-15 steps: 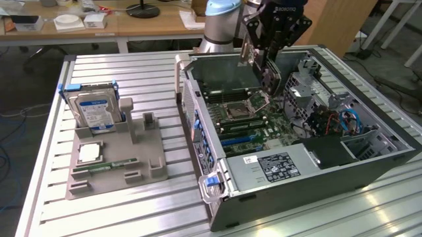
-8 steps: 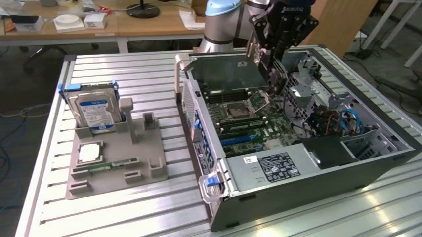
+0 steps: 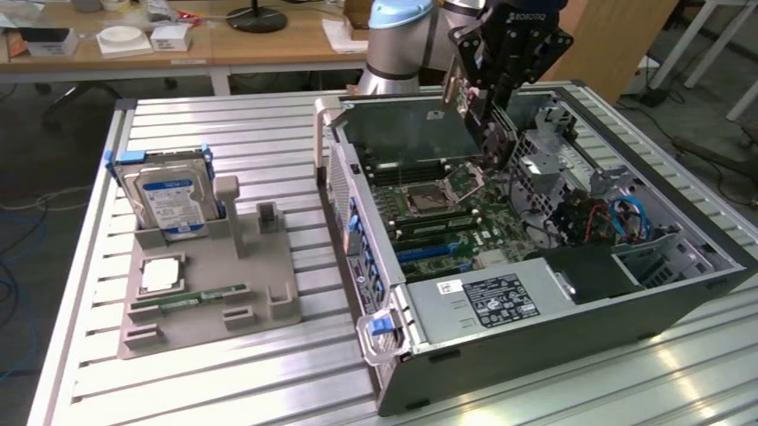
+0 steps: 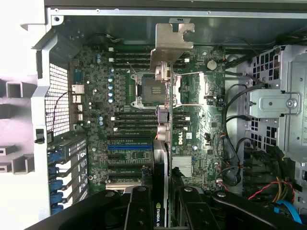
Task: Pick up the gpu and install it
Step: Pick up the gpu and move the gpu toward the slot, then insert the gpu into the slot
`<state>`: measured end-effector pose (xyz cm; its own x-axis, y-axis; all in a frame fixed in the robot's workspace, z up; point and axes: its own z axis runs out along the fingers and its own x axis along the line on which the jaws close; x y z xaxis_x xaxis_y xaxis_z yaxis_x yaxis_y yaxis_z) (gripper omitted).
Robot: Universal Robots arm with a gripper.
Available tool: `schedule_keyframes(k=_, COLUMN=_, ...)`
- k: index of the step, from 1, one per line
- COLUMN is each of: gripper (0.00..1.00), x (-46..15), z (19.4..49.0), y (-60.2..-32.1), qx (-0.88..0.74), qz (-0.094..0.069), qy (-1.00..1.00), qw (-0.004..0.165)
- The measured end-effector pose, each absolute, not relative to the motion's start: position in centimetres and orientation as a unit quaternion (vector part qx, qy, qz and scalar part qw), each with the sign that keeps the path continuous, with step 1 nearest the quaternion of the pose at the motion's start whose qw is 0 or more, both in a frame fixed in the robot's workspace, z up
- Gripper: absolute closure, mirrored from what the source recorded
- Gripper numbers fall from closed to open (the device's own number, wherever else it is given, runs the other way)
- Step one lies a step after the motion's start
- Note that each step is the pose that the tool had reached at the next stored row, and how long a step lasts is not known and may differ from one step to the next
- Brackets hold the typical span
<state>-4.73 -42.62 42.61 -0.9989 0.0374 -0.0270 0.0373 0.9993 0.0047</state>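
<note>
The gpu [image 4: 169,120] hangs edge-on between my fingers [image 4: 139,206], its silver end bracket [image 4: 170,43] at the far end and a label showing at the grip. My gripper [image 4: 165,194] is shut on it above the motherboard [image 4: 120,120] of the open computer case [image 4: 43,96]. In the exterior view the black gripper [image 3: 484,93] holds the gpu [image 3: 485,133] upright over the far part of the motherboard [image 3: 438,213], above the empty processor socket [image 3: 427,197].
The case [image 3: 663,293] lies on its side on the slatted metal table [image 3: 237,124]. At the exterior view's left a grey holder [image 3: 266,275] carries a hard drive [image 3: 172,200], a memory stick [image 3: 190,299] and a processor [image 3: 160,275]. Cables [image 3: 616,217] and a drive cage [image 3: 556,151] crowd the case.
</note>
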Motion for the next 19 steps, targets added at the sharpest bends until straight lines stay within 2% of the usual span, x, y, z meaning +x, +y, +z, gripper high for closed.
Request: schedule_keyframes(k=19, gripper=0.74, x=-4.68, z=42.60, y=-42.63, qx=-0.041, qz=0.003, qy=0.999, qw=0.013)
